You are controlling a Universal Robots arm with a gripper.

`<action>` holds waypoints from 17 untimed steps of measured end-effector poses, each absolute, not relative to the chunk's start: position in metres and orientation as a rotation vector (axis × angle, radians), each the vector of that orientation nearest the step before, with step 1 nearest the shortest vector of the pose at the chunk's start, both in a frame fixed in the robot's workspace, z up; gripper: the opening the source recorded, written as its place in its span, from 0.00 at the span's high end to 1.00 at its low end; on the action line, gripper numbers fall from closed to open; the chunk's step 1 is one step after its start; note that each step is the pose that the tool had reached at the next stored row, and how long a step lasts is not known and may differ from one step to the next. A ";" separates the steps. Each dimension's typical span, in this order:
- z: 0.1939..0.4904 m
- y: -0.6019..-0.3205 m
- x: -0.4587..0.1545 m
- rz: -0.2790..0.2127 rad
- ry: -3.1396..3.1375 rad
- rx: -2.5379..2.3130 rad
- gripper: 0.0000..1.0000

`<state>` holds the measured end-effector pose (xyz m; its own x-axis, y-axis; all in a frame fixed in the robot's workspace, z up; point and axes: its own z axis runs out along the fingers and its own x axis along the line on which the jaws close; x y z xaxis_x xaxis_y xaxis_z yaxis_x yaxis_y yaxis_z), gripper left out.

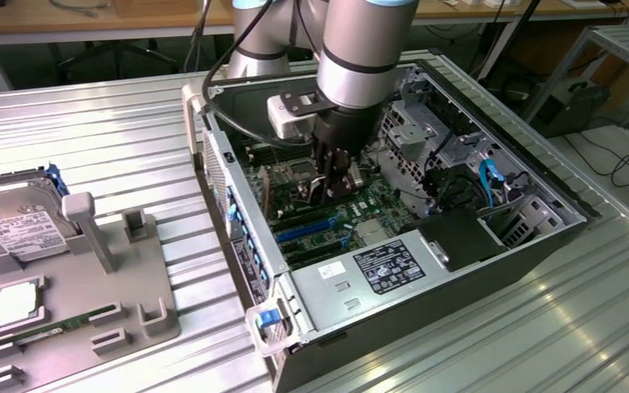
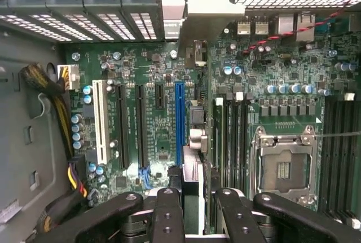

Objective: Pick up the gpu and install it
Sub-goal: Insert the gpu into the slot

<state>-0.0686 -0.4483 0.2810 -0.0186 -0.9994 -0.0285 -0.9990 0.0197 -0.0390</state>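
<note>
- Grey plastic holder [image 1: 107, 278] lies at the exterior view's left on the ribbed metal table [image 1: 96, 131]; a silver hard drive [image 1: 14, 221] with a white label stands in it, and a narrow RAM stick [image 1: 58, 325] lies in a slot near its front edge.
- Black computer case [image 1: 533, 237] lies on its side to the right of the holder, open face upward, with the green motherboard [image 1: 292, 176] exposed inside and the power supply [image 1: 375, 266] with its black label at the near end.
- Silver-grey arm [image 1: 359, 49] reaches down into the case from above; the black gripper [image 1: 331, 184] hangs just over the motherboard.
- Fingers [image 2: 169, 209] pinch the gpu [image 2: 192, 175] by its edge; the card stands upright between them, seen edge-on in the wrist view, its silver bracket [image 2: 197, 0] pointing towards the case's rear wall.
- Gpu sits directly beside the blue slot [image 2: 179, 119], running parallel to it; whether its lower edge is seated cannot be told.
- White slot [image 2: 101, 122] and two black slots [image 2: 123, 124] lie on the far side of the blue one from the card.
- Empty processor socket [image 2: 285, 167] with its metal frame lies on the card's other side, past the memory slots [image 2: 225, 136].
</note>
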 end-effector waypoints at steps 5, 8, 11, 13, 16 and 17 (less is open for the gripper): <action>0.271 -0.453 -0.071 -0.012 2.208 -2.166 0.72; 0.267 -0.453 -0.073 -0.012 2.208 -2.166 0.72; 0.263 -0.454 -0.073 -0.012 2.209 -2.167 0.72; 0.262 -0.456 -0.074 -0.012 2.208 -2.167 0.72; 0.262 -0.460 -0.075 -0.012 2.208 -2.167 0.72; 0.262 -0.461 -0.075 -0.012 2.209 -2.166 0.72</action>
